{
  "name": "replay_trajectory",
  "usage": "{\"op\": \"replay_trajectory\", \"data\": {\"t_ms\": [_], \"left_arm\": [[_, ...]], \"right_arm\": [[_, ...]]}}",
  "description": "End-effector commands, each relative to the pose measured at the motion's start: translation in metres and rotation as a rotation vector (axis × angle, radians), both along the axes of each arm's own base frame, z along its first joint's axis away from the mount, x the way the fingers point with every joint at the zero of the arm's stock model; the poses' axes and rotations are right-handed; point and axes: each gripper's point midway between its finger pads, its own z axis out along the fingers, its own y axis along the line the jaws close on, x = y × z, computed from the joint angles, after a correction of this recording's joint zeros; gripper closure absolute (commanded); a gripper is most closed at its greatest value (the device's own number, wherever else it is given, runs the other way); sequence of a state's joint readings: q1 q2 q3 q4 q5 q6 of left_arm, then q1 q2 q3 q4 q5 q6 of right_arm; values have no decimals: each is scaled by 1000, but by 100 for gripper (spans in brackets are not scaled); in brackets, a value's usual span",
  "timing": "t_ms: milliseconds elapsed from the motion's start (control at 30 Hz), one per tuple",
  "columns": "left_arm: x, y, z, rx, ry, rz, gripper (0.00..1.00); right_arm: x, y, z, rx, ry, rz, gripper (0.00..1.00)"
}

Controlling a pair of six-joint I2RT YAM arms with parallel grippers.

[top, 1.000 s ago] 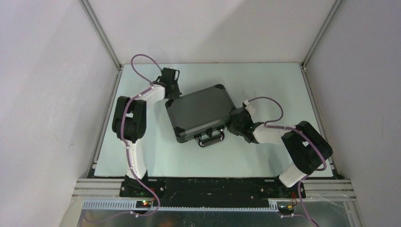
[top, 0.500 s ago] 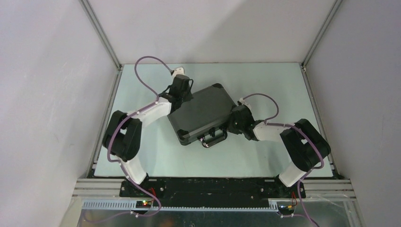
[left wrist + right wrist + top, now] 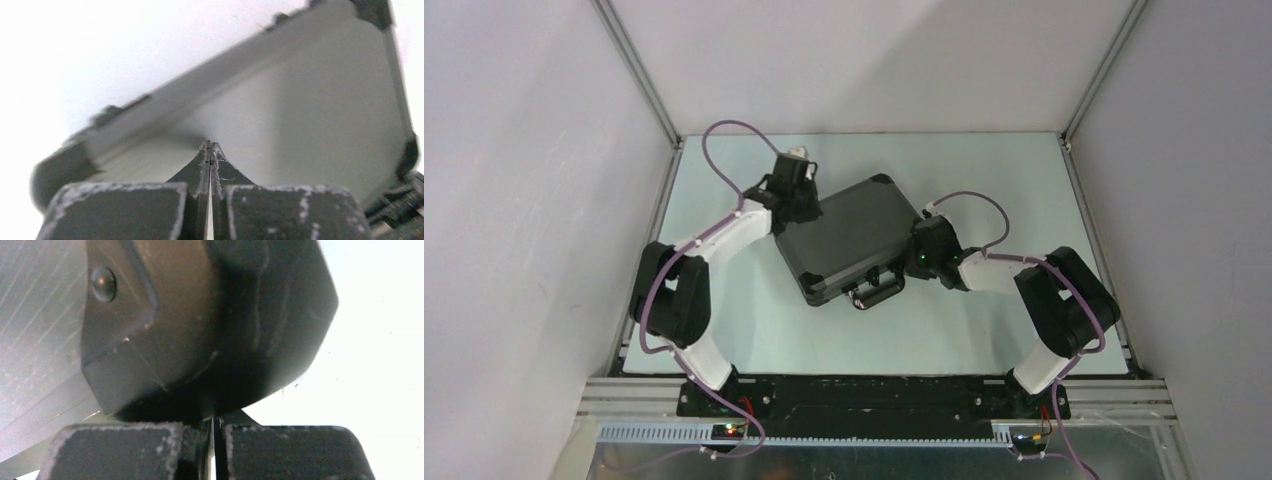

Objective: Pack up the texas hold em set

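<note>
Since a second ago the left arm has swung its elbow outward and brought the left pincer (image 3: 808,206) from beyond the case's far-left edge onto that edge; the right arm has crept a little toward 11 o'clock, and the case (image 3: 849,238) has turned slightly with them. The case lies closed at the middle of the table (image 3: 984,170), skewed, its handle (image 3: 876,291) pointing to about 5 o'clock. The left pincer (image 3: 210,145) is fully closed, holding nothing, its tips over the grey lid (image 3: 310,110) just inside the metal rim (image 3: 200,92), at the case's 10 o'clock; the right pincer (image 3: 917,252) is also fully closed and empty-handed, its tips (image 3: 212,421) hard against the black corner guard (image 3: 200,315) at the case's 3 o'clock.
</note>
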State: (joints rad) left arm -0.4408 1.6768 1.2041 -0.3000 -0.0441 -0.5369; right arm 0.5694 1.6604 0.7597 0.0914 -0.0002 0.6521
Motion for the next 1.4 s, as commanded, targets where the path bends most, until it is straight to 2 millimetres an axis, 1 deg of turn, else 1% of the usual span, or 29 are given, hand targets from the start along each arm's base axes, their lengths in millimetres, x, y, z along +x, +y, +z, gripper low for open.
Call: {"op": "replay_trajectory", "data": {"t_ms": [0,33,67,100,133,167,233,333,367,400,433,467,500,533,600,767,800,867,900,933,967,1000,1033,1067,1100,1133,1167,1200,1367], "left_arm": [[-15,63,-21,161,203,67,100],[-3,77,-14,159,191,112,100],[1,84,-12,157,196,134,100],[5,99,-17,149,219,173,100],[9,106,-18,142,224,192,100],[11,120,-26,144,248,223,100],[15,135,-34,151,269,259,100],[21,136,-47,128,313,230,100],[17,136,-52,137,343,214,100],[20,133,-58,133,368,189,100],[14,132,-63,134,406,173,100],[15,127,-68,115,429,144,100],[10,124,-72,107,453,126,100],[7,117,-76,77,475,94,100],[3,107,-78,26,492,49,100],[2,89,-74,-32,491,-31,100],[-3,82,-74,-42,498,-53,100],[-15,69,-76,-43,517,-84,100],[-24,66,-78,-38,532,-95,100],[-32,56,-79,-23,536,-121,100],[-42,53,-83,-6,551,-129,100],[-51,43,-85,4,562,-152,100],[-62,40,-89,11,582,-161,100],[-68,31,-91,9,586,-179,100],[-78,29,-96,6,603,-188,100],[-81,22,-97,-1,598,-193,100],[-89,17,-99,-4,608,-202,100],[-91,14,-100,-6,603,-209,100],[-123,-10,-102,11,603,-276,100]], "right_arm": [[18,4,12,-6,-69,-35,100],[18,2,12,-5,-68,-53,100],[21,-1,16,-4,-80,-73,100],[21,-2,17,3,-81,-85,100],[23,-4,19,9,-87,-96,100],[24,-4,20,15,-86,-99,100],[25,-3,21,25,-89,-93,100],[25,-3,21,29,-86,-86,100],[24,-4,21,31,-83,-82,100],[24,-4,22,32,-82,-82,100],[24,-4,21,31,-80,-79,100],[24,-5,21,32,-79,-76,100],[25,-5,22,39,-76,-74,100],[25,-5,22,44,-74,-70,100],[26,-7,22,51,-71,-70,100],[27,-11,21,68,-52,-58,100],[28,-13,21,73,-50,-60,100],[32,-17,20,84,-47,-65,100],[34,-19,21,88,-48,-68,100],[37,-23,20,87,-44,-73,100],[38,-24,19,84,-43,-75,100],[41,-27,17,74,-39,-80,100],[43,-27,18,73,-41,-80,100],[44,-28,15,68,-34,-78,100],[46,-26,15,70,-35,-75,100],[46,-25,11,71,-27,-69,100],[47,-23,12,78,-27,-68,100],[48,-20,11,88,-29,-60,100],[50,-6,12,119,-35,-5,100]]}}
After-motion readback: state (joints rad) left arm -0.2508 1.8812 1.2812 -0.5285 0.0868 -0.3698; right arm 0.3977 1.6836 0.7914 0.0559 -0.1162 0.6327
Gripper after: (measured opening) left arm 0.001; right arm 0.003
